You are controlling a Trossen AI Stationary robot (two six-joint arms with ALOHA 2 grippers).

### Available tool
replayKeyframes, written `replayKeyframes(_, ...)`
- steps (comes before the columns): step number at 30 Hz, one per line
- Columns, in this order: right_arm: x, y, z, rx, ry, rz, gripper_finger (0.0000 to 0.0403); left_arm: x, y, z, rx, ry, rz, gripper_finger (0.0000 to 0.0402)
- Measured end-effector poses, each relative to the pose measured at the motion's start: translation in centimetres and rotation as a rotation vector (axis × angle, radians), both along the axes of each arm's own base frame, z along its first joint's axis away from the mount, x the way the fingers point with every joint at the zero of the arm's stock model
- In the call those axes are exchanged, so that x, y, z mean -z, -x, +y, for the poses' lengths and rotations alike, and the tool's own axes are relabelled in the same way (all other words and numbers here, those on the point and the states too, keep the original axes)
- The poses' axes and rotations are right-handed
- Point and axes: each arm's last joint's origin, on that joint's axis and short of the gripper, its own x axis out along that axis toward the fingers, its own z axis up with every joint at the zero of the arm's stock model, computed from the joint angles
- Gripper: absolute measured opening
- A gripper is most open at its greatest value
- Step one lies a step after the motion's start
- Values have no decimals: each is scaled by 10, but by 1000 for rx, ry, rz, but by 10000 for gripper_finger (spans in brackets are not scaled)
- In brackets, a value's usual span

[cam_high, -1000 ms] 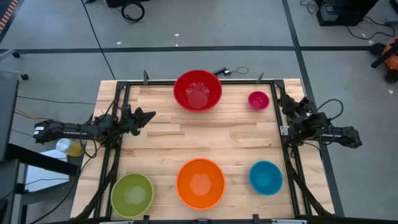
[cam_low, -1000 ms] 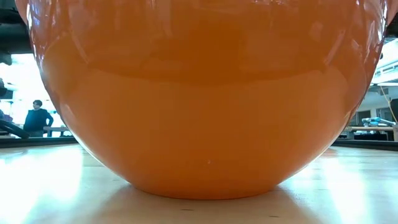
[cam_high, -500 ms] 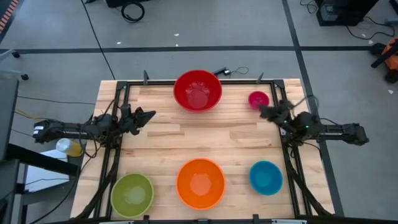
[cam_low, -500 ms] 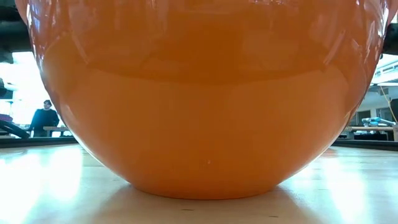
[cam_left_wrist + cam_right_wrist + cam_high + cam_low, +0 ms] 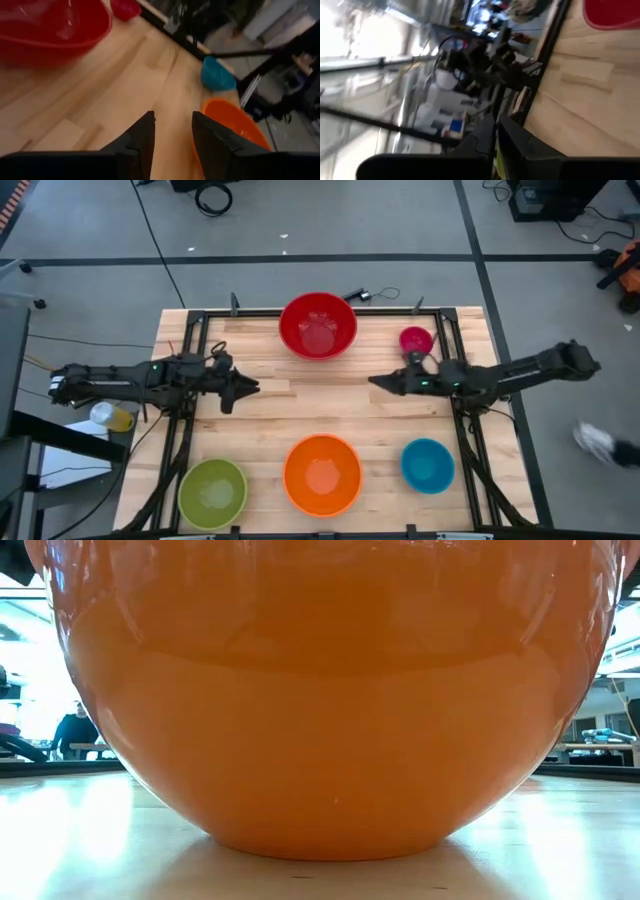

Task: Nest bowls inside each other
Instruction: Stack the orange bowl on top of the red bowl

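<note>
Five bowls stand apart on their bases on the wooden table. The red bowl is at the far middle, with the pink bowl to its right. The green bowl, the orange bowl and the blue bowl stand along the near edge. My left gripper is open above the table's left part, holding nothing. My right gripper is shut and empty, right of centre. The orange bowl fills the low view.
Black frame rails run along the table's left and right sides. A small cable lies at the far edge. Bare wood lies between the two grippers in the table's middle. A person stands far off in the room.
My right gripper has swung from the table's right edge toward the left, out over the wood below the pink bowl. My left gripper has reached a little toward the table's centre and near edge. No bowl has moved.
</note>
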Motion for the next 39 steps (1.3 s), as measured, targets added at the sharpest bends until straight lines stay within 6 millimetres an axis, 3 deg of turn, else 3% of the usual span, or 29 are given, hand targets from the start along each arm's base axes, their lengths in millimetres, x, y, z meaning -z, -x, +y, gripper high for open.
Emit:
replayKeyframes(3, 6, -31, 8, -44, -14, 115, 31, 1, -2, 0, 11, -6, 6, 135)
replayKeyframes(7, 23, -61, 16, -234, -43, 261, 31, 4, -2, 0, 16, -13, 47, 135)
replayKeyframes(14, 36, -92, 34, -403, -47, 542, 40, 18, 5, 0, 42, -55, 206, 135)
replayKeyframes(18, 38, -102, 47, -455, 37, 729, 69, 19, 5, 0, 52, -77, 214, 135)
replayKeyframes(22, 35, -115, 55, -469, 102, 795, 112, 19, 5, 0, 60, -90, 213, 135)
replayKeyframes(30, 33, -129, 54, -516, 56, 948, 195, 19, 5, -1, 99, -114, 212, 135)
replayKeyframes(39, 5, -133, 49, -477, 120, 955, 218, 19, 5, -2, 158, -173, 213, 135)
